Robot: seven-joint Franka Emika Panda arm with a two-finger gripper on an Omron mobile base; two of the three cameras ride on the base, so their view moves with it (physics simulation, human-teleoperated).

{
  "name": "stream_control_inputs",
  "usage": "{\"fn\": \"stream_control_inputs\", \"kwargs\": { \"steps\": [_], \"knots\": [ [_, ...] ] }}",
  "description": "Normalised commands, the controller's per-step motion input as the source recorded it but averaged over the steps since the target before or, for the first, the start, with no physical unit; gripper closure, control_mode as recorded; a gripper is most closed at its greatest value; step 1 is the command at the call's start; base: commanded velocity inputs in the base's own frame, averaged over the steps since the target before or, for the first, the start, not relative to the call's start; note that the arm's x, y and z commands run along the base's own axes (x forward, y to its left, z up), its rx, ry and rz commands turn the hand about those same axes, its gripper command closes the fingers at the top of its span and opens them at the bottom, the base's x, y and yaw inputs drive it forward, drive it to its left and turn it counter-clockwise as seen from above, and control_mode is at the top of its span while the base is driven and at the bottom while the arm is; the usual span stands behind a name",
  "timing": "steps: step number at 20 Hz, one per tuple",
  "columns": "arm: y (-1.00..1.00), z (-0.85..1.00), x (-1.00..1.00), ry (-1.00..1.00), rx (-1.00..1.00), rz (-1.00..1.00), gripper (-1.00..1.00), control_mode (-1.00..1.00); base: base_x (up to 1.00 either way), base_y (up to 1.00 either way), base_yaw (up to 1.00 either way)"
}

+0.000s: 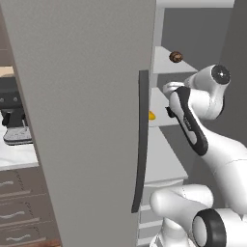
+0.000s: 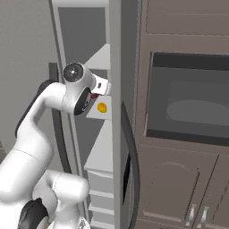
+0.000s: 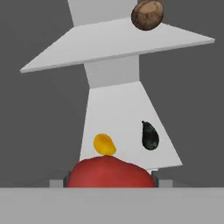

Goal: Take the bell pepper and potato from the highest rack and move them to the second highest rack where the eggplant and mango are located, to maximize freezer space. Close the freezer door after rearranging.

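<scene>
A glossy red bell pepper point(image 3: 110, 171) sits pinched in the end effector point(image 3: 110, 181) before the open freezer point(image 1: 193, 29), the brown potato point(image 3: 148, 15) on the highest rack's point(image 3: 87, 46) edge, mango point(image 3: 104, 144) and eggplant point(image 3: 149, 135) on the rack below point(image 3: 118, 109).

potato point(image 1: 176, 57) on top shelf; freezer door point(image 1: 91, 120) open

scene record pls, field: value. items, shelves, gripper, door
bell pepper: held between the gripper fingers, over the second-highest rack
potato: on the highest rack
mango: second-highest rack
eggplant: same rack, apart from mango
freezer door: open
remaining: potato move, door close
</scene>
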Motion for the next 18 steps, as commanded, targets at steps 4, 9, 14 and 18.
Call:
{"fn": "stream_control_inputs", "kwargs": {
  "steps": [4, 9, 14, 18],
  "knots": [
    [-0.21, -0.6, 0.57, 0.0, 0.11, 0.0, 1.0, -1.0, 0.0, 0.0, 0.0],
    [-0.21, -0.51, 0.91, 0.07, 0.11, 0.0, 1.0, -1.0, 0.0, 0.0, 0.0],
    [-0.03, -0.37, 0.99, 0.12, 0.08, 0.0, 1.0, -1.0, 0.0, 0.0, 0.0],
    [0.0, -0.23, 0.91, 0.12, 0.04, 0.0, 1.0, -1.0, 0.0, 0.0, 0.0]
  ]
}}
